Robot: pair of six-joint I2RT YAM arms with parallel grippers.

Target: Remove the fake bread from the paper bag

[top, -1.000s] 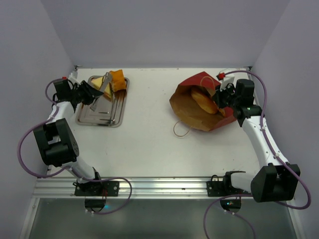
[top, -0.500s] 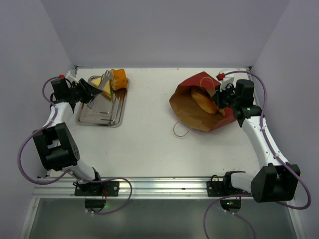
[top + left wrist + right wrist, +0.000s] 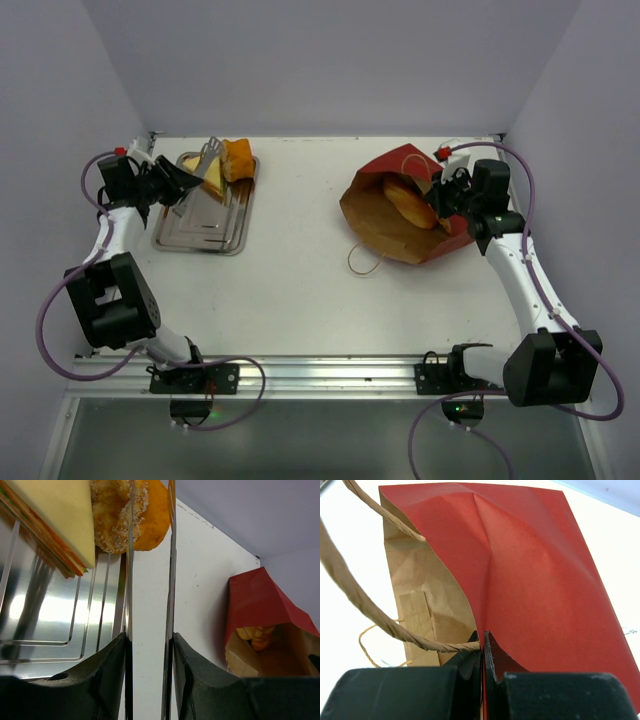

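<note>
Partway done, by the looks of it. A tall red paper bag with a plain brown inside [image 3: 372, 215] is laid on its side on the right half of the white table [image 3: 300, 280], mouth turned toward the middle. One pale golden fake bread loaf [image 3: 408, 200] is seen inside it, back from the mouth. So the main job is not finished yet: that loaf has to be pulled out, and probably set down with the rest.

The rest is over on the left. A shallow steel tray [image 3: 200, 228] is parked near the far left corner, and fake food is bunched at its far end. There's a pale triangular sandwich wedge with layered filling [image 3: 55, 515], a brown sugar-crusted piece [image 3: 116, 517] just beside it, and a smooth orange bun [image 3: 154, 517] touching that. Those last two could be one item, hard to tell. Whether any of it came out of the bag can't be told from here, but it's a fair guess.

Grippers: the left gripper [image 3: 196, 184] is held over the far end of the tray with its thin fingers parted a little. A pair of metal tongs is held between them. The right gripper [image 3: 481, 647] is clamped tight on the bag's wall at the mouth, so the opening is propped up. One tan string handle [image 3: 362, 262] is trailed loose on the table in front of the bag.
</note>
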